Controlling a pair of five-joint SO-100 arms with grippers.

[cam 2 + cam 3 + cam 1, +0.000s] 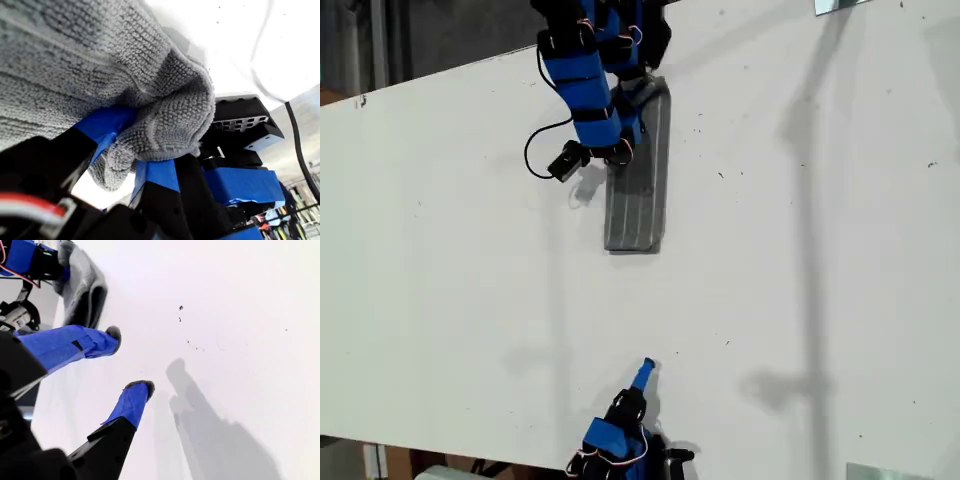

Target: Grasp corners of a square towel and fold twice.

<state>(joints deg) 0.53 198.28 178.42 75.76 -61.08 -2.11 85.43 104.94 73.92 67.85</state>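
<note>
Your first end effector (pixel 132 150) sits at about 12 o'clock in the exterior view, arm reaching down from the top edge, jaws clamped together (blue-taped fingers (pixel 107 125) pinching cloth). Your second end effector (pixel 132 360) sits near 6 o'clock in the exterior view, jaws spread apart, gripping nothing, held low and pointing toward 12.

Two arms cased in blue with black joints, first gripper (pixel 150 150) fingers wrapped in blue tape, second gripper (pixel 131 360) blue-taped with dark tips, black cable (pixel 542 140) looped, red-white wiring exposed
</note>
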